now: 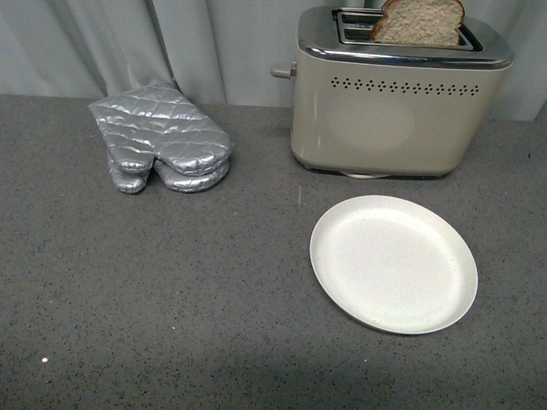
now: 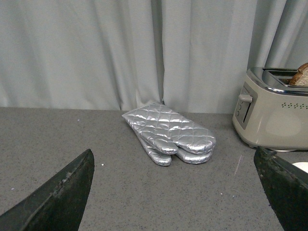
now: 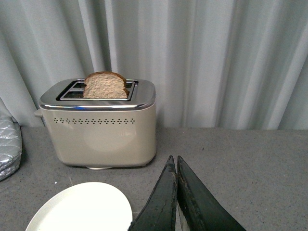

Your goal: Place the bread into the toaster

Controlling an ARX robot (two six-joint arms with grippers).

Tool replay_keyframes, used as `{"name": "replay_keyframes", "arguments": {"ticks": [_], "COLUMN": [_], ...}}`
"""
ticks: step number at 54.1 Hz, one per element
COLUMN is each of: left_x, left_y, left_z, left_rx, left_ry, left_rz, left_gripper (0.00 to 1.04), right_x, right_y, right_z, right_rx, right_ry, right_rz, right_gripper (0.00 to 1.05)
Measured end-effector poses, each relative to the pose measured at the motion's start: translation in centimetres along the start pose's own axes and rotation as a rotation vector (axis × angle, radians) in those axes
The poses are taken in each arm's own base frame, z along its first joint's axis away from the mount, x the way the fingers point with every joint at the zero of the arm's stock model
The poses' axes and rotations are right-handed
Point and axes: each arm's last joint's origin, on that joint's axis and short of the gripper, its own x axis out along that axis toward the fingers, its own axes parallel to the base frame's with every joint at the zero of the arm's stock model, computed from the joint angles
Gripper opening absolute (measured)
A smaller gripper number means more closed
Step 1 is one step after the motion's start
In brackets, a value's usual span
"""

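The bread (image 1: 419, 22) stands upright in the slot of the cream-beige toaster (image 1: 393, 111) nearer me, its rounded top sticking out above the chrome top. The right wrist view shows the same bread (image 3: 105, 85) in the toaster (image 3: 103, 132). The left wrist view shows the toaster (image 2: 274, 120) at the edge, with a bit of the bread (image 2: 301, 75). Neither arm shows in the front view. My left gripper (image 2: 175, 192) is open and empty, low over the counter. My right gripper (image 3: 174, 166) is shut and empty, set back from the toaster.
A round white plate (image 1: 393, 263) lies empty in front of the toaster, and also shows in the right wrist view (image 3: 82, 209). A pair of silver quilted oven mitts (image 1: 158, 137) lies at the back left, seen too from the left wrist (image 2: 168, 132). A grey curtain hangs behind the grey counter.
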Motion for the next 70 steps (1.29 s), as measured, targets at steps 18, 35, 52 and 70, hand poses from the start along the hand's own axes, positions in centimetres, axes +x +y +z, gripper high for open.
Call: {"name": "replay_keyframes", "arguments": {"ticks": [18, 35, 52, 70], "left_x": [0.0, 0.0, 0.0, 0.0], "left_y": [0.0, 0.0, 0.0, 0.0], "left_z": [0.0, 0.0, 0.0, 0.0], "left_rx": [0.0, 0.0, 0.0, 0.0], "left_ry": [0.0, 0.0, 0.0, 0.0], "left_rz": [0.0, 0.0, 0.0, 0.0], "left_gripper": [0.98, 0.98, 0.98, 0.98], "right_x": [-0.8, -1.4, -2.5, -2.5], "right_y": [0.0, 0.0, 0.0, 0.0], "right_z": [0.1, 0.0, -0.2, -0.2], "right_rx": [0.0, 0.0, 0.0, 0.0], "right_ry": [-0.003, -0.003, 0.002, 0.002], "right_rz": [0.0, 0.0, 0.001, 0.001], "right_gripper": [0.0, 0.0, 0.0, 0.56]}}
